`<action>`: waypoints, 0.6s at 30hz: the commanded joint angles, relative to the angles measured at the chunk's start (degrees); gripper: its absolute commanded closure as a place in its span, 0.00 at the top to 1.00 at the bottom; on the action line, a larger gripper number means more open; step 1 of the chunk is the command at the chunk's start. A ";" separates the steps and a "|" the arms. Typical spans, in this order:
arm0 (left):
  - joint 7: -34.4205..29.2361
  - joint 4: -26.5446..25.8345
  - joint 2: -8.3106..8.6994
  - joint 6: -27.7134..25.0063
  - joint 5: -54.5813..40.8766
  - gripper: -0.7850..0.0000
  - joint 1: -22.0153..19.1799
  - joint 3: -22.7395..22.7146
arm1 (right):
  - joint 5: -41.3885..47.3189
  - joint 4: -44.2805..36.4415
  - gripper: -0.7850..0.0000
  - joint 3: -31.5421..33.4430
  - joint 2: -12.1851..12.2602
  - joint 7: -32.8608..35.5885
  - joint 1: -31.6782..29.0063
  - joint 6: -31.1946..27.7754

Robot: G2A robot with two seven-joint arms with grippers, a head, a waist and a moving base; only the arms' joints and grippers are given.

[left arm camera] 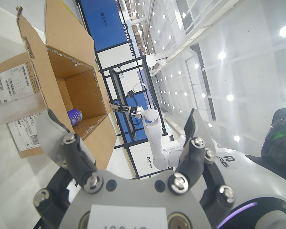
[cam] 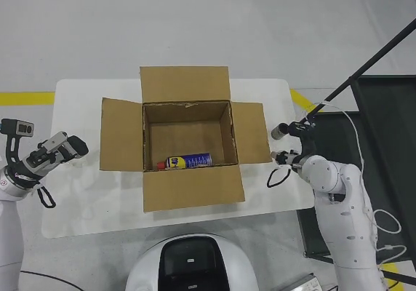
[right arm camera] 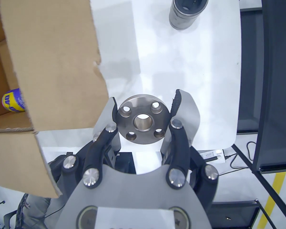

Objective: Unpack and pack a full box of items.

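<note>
An open cardboard box (cam: 121, 134) stands mid-table with its flaps spread. Inside it a blue and yellow spray can (cam: 188, 161) lies on its side near the front wall; the can (left arm camera: 74, 116) (right arm camera: 13, 101) also shows past the flaps. My right gripper (right arm camera: 144, 107) is shut on a round metal flange (right arm camera: 143, 120) with bolt holes, just beyond the box's right flap (right arm camera: 52, 55); in the top view the right gripper (cam: 281, 156) is at that flap's edge. My left gripper (left arm camera: 120, 129) (cam: 62, 149) is open with nothing between its fingers, off the box's left side.
A grey metal cylinder (right arm camera: 188, 5) (cam: 279, 131) with a black bore stands on the white table (cam: 84, 196) near the right gripper. A black metal rack (cam: 390, 145) is close beside the table's right edge. Shipping labels (left arm camera: 12, 82) are on the outside of the box's left wall.
</note>
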 commanded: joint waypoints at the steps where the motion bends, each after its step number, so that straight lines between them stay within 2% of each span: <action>1: 0.00 0.00 0.00 0.00 0.00 1.00 0.00 0.00 | 1.76 4.17 0.00 -0.75 -0.10 -2.28 1.19 -0.95; 10: 0.00 0.00 0.00 0.00 0.00 1.00 0.00 0.00 | 1.51 17.48 0.00 -2.31 0.01 -9.79 5.98 -1.69; 18: 0.00 0.00 0.00 0.00 0.00 1.00 0.00 0.00 | 0.90 25.88 0.00 -3.48 0.09 -12.82 10.34 0.03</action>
